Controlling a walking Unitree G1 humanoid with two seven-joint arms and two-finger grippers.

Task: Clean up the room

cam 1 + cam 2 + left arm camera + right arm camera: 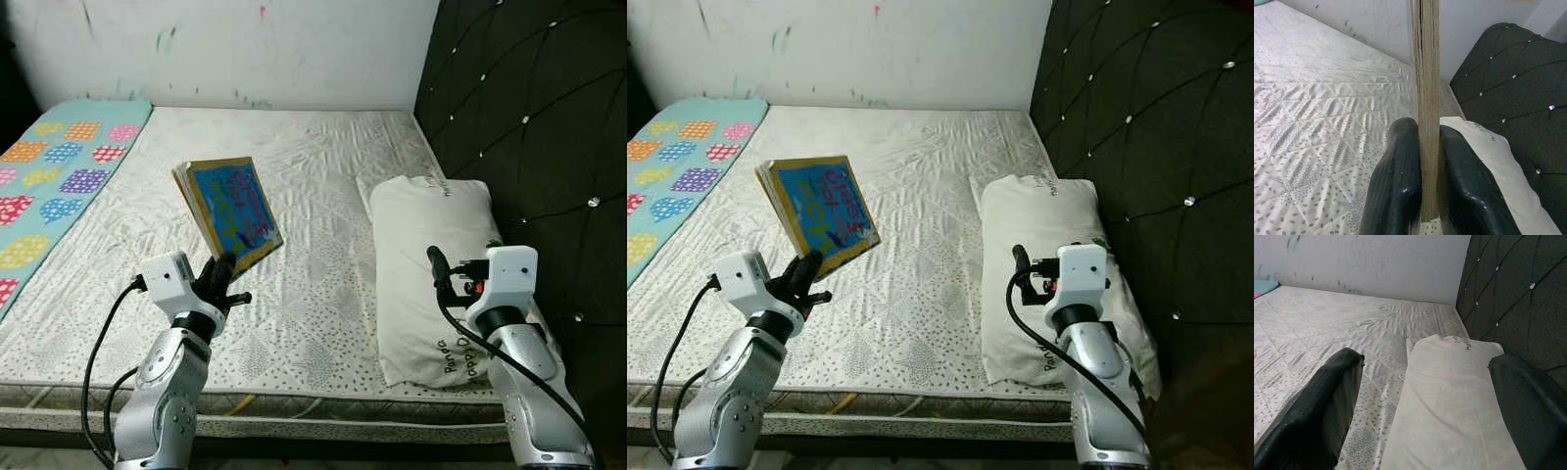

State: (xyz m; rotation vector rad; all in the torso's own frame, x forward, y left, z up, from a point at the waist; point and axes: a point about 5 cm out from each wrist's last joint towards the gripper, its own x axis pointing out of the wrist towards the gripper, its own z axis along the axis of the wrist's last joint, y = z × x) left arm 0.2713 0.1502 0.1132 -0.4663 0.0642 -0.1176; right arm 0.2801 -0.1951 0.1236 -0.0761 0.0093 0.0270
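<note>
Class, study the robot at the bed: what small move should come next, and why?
Probably carry the book away from the mattress: the left gripper has its jaws shut on the book's lower edge, holding it raised. The right gripper is open above the pillow.

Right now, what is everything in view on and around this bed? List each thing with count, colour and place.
book: one, blue cover with red lettering and yellowish page edges, lifted off the mattress and tilted, clamped at its lower edge by the left tool.
pillow: one, white with small dark print, lying on the mattress by the headboard, on the robot's right.
mattress: one, white with quilted grey-dotted pattern, spanning the scene.
blanket: one, light blue with multicoloured dotted patches, along the far left side of the mattress.
headboard: one, black, tufted with shiny studs, on the right.
wall: one, white with coloured scribble marks, behind the bed.
left tool: one, black fingers, shut on the book.
right tool: one, black fingers, open over the pillow.
</note>
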